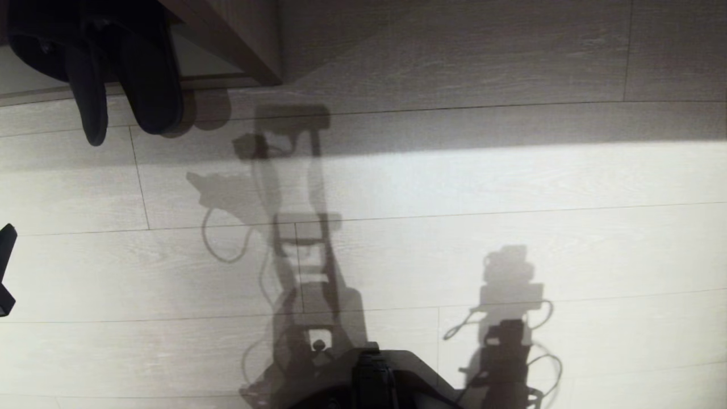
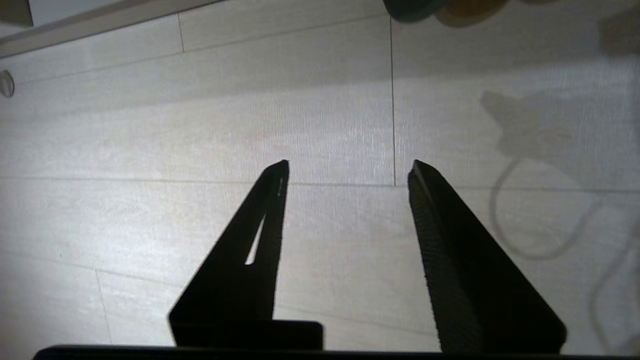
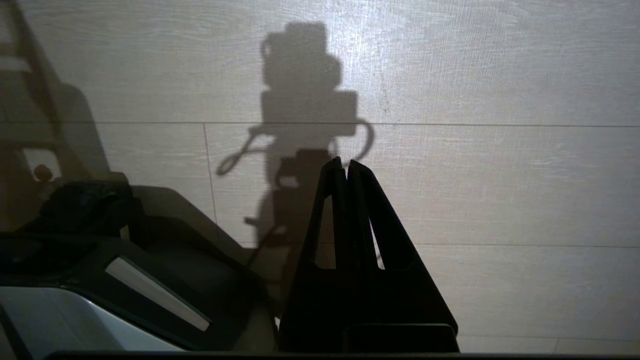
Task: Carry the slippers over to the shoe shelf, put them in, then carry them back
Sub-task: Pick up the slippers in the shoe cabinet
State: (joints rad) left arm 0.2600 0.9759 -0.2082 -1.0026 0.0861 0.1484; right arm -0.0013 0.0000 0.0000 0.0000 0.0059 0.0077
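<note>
The two dark slippers (image 1: 150,85) lie side by side at the far left of the head view. They rest on the bottom board of the wood-grain shoe shelf (image 1: 238,57), and their ends stick out over its front edge onto the floor. My left gripper (image 2: 350,167) hovers over bare floor planks, open, with nothing between its fingers. In the head view only its black tips (image 1: 5,270) show at the left edge, well short of the slippers. My right gripper (image 3: 346,162) is shut and empty, held still well above the floor beside the robot's base.
Pale wood-look floor planks (image 1: 454,187) fill the views, crossed by the robot's own shadows. The dark base (image 1: 369,375) sits at the near edge. A skirting strip (image 2: 100,22) and a dark rounded thing (image 2: 415,7) lie at the far side of the left wrist view.
</note>
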